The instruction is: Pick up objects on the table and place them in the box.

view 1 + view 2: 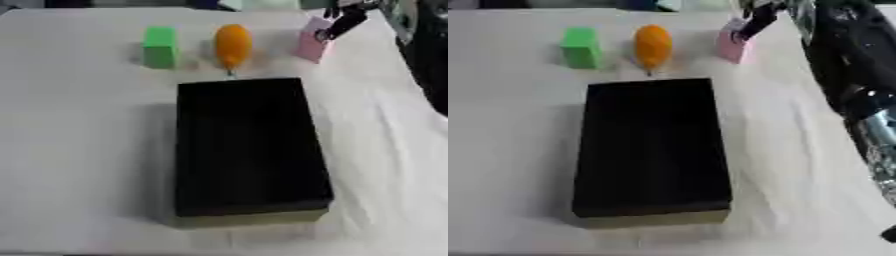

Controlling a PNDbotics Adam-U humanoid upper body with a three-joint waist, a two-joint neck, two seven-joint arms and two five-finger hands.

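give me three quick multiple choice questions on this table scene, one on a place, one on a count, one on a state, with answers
1. Where is the orange object?
A. inside the black box
B. between the green block and the pink block
C. at the near table edge

2. How many loose objects stand beyond the black box?
A. one
B. three
C. five

3. What is the right hand doing?
A. reaching at the pink block
B. resting in the box
C. holding the green block

Answers:
1 B: green block is left of it, pink block right.
2 B: green, orange, pink.
3 A: its fingers are at the pink block's top.
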